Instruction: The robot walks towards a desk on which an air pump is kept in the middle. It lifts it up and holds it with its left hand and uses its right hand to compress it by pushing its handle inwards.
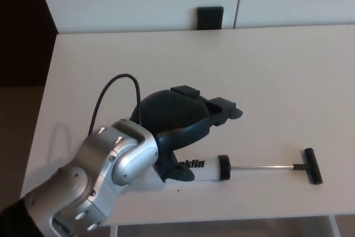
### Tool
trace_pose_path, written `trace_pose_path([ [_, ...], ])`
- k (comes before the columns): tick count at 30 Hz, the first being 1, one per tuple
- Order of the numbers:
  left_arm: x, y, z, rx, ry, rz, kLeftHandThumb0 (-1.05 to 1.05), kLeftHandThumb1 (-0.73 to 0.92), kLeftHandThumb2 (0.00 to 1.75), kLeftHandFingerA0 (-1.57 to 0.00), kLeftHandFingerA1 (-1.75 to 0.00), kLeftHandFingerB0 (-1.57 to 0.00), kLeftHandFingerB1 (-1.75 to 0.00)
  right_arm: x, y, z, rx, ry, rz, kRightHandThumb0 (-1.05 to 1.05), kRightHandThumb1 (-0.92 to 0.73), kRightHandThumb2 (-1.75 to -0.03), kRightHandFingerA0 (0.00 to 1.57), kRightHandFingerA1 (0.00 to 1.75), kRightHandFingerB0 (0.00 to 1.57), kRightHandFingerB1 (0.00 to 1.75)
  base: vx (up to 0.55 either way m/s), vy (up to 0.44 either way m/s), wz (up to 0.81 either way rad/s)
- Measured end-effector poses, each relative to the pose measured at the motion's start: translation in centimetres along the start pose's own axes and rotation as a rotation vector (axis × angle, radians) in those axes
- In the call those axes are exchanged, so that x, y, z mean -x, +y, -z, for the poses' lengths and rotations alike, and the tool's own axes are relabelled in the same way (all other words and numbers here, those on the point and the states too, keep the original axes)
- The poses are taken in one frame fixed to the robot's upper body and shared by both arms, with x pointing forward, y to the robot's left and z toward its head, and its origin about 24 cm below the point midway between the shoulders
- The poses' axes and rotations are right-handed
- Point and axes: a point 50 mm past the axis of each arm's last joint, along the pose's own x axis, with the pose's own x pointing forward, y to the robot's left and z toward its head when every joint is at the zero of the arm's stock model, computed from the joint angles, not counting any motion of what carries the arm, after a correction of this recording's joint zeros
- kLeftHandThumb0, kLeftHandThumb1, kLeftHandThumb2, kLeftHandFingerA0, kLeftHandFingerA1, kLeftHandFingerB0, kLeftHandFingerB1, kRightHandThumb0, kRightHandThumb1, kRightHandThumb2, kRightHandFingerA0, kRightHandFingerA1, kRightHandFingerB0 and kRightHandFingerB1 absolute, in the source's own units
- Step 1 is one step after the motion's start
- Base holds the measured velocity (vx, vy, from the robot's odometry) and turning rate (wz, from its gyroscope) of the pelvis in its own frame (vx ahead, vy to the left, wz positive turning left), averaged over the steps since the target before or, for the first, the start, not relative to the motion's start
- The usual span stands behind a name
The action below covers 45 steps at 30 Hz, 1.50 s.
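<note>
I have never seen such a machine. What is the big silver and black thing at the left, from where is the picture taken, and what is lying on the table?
The picture comes from a camera on the head of a humanoid robot, looking down at its work. The silver arm ending in a black hand is the robot's own left arm, entering from the left. Its right hand is not in view. On the white desk lies a hand air pump: a white barrel with black lettering, a thin metal rod pulled out, and a black T-shaped handle at the right end. The left hand hangs over the barrel's left end, fingers apart. I cannot tell whether it touches the pump; it lies flat, not lifted yet.
</note>
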Motion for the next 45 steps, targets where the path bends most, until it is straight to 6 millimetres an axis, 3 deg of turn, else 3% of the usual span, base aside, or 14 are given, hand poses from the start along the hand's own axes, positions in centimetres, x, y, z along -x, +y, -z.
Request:
trace_pose_path([
  [15, 0.0, -4.5, 0.1, -0.126, 0.073, 0.121, -0.73, 0.54, 0.57, -0.24, -0.32, -0.17, -0.27, -0.3, 0.0, -0.3, 0.008, -0.027, -0.026, -0.40, -0.62, -0.60, 0.92, 0.55, 0.75, 0.50, 0.00, 0.000, 0.00],
  [16, 0.1, -5.0, 0.2, -0.135, 0.082, 0.134, -0.76, 0.46, 0.74, -0.21, -0.39, -0.15, -0.35, -0.3, 0.0, -0.3, 0.007, -0.028, -0.028, -0.38, -0.63, -0.60, 0.90, 0.55, 0.73, 0.50, 0.00, 0.000, 0.00],
  [20, 0.1, -6.2, 0.4, -0.165, 0.112, 0.156, -0.76, 0.47, 0.77, -0.23, -0.41, -0.13, -0.35, -0.4, 0.1, -0.5, 0.004, -0.034, -0.034, -0.39, -0.63, -0.60, 0.90, 0.54, 0.74, 0.50, 0.00, 0.000, 0.00],
  [23, 0.0, -6.6, 0.3, -0.192, 0.124, 0.146, -0.77, 0.47, 0.78, -0.30, -0.43, -0.16, -0.36, -0.5, 0.2, -0.5, 0.003, -0.037, -0.038, -0.38, -0.63, -0.60, 0.88, 0.53, 0.73, 0.49, 0.00, 0.000, 0.00],
  [24, -0.1, -6.7, 0.2, -0.201, 0.126, 0.140, -0.74, 0.56, 0.58, -0.47, -0.38, -0.20, -0.28, -0.5, 0.2, -0.5, 0.003, -0.037, -0.039, -0.39, -0.64, -0.60, 0.89, 0.55, 0.72, 0.50, 0.00, 0.000, 0.00],
  [28, -0.3, -6.8, 0.1, -0.242, 0.136, 0.111, -0.72, 0.57, 0.58, -0.55, -0.40, -0.21, -0.28, -0.5, 0.3, -0.7, 0.003, -0.043, -0.047, -0.38, -0.64, -0.59, 0.92, 0.56, 0.74, 0.50, 0.00, 0.000, 0.00],
  [29, -0.4, -6.8, 0.0, -0.253, 0.138, 0.101, -0.59, 0.63, 0.60, -0.79, -0.44, -0.23, -0.29, -0.5, 0.3, -0.7, 0.004, -0.046, -0.048, -0.39, -0.62, -0.60, 0.96, 0.57, 0.74, 0.51, 0.00, 0.000, 0.00],
  [32, -0.8, -6.9, -0.3, -0.282, 0.147, 0.070, -0.59, 0.63, 0.60, -0.79, -0.44, -0.23, -0.29, -0.6, 0.4, -0.8, 0.004, -0.051, -0.052, -0.39, -0.62, -0.60, 0.96, 0.57, 0.74, 0.51, 0.00, 0.000, 0.00],
  [33, -0.8, -6.9, -0.3, -0.282, 0.147, 0.070, -0.35, 0.57, 0.57, -0.98, -0.66, -0.35, -0.34, -0.6, 0.4, -0.8, 0.004, -0.051, -0.052, -0.40, -0.64, -0.59, 0.93, 0.57, 0.75, 0.50, 0.00, 0.000, 0.00],
  [34, -0.9, -6.9, -0.4, -0.295, 0.152, 0.056, -0.35, 0.57, 0.57, -0.98, -0.66, -0.35, -0.34, -0.7, 0.5, -0.9, 0.003, -0.053, -0.054, -0.40, -0.64, -0.59, 0.93, 0.57, 0.75, 0.50, 0.00, 0.000, 0.00],
  [35, -1.0, -6.9, -0.4, -0.307, 0.157, 0.044, -0.20, 0.56, 0.57, -0.93, -0.92, -0.48, -0.39, -0.7, 0.5, -0.9, 0.003, -0.056, -0.056, -0.41, -0.64, -0.59, 0.93, 0.59, 0.76, 0.50, 0.00, 0.000, 0.00],
  [37, -1.2, -6.8, -0.4, -0.335, 0.168, 0.011, -0.20, 0.56, 0.57, -0.93, -0.92, -0.48, -0.39, -0.8, 0.6, -0.9, 0.002, -0.058, -0.061, -0.41, -0.64, -0.59, 0.93, 0.59, 0.76, 0.50, 0.00, 0.000, 0.00],
  [38, -1.3, -6.8, -0.4, -0.342, 0.171, 0.004, -0.25, 0.58, 0.57, -0.87, -0.96, -0.72, -0.46, -0.8, 0.6, -0.9, 0.002, -0.058, -0.062, -0.40, -0.64, -0.59, 0.93, 0.57, 0.76, 0.50, 0.00, 0.000, 0.00],
  [45, -2.0, -6.8, 0.4, -0.412, 0.188, -0.099, -0.24, 0.55, 0.56, -0.92, -0.88, -0.70, -0.46, -1.0, 0.9, -1.2, 0.001, -0.078, -0.073, -0.39, -0.64, -0.59, 0.94, 0.60, 0.78, 0.50, 0.00, 0.000, 0.00],
])
